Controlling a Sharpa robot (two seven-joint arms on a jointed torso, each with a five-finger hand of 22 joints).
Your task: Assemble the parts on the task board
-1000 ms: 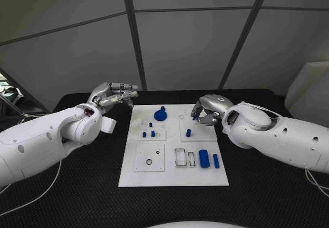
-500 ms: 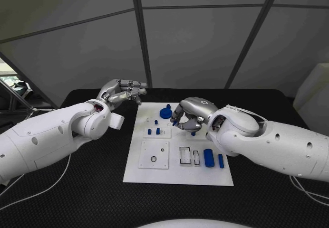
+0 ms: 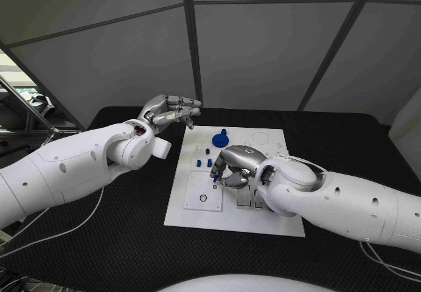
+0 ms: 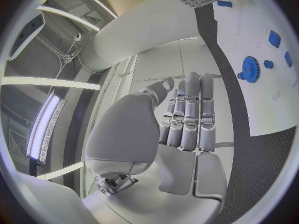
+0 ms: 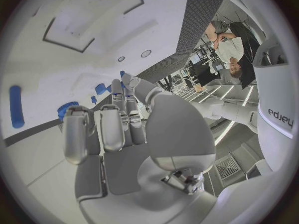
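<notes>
Right hand (image 3: pixel 230 172) pinches a small blue peg (image 3: pixel 215 177) over the task board (image 3: pixel 263 224).
Left hand (image 3: pixel 171 111) hangs empty, fingers apart; blue gear (image 3: pixel 220 139) and pegs remain unassembled.

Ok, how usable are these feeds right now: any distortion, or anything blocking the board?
Head view: even light, and the right hand and its arm cover the middle and right of the task board. Left wrist view: heavy fisheye bends the board's edge; the left hand takes up the middle, the blue gear is clear. Right wrist view: same bending, board pale and washed out.
</notes>
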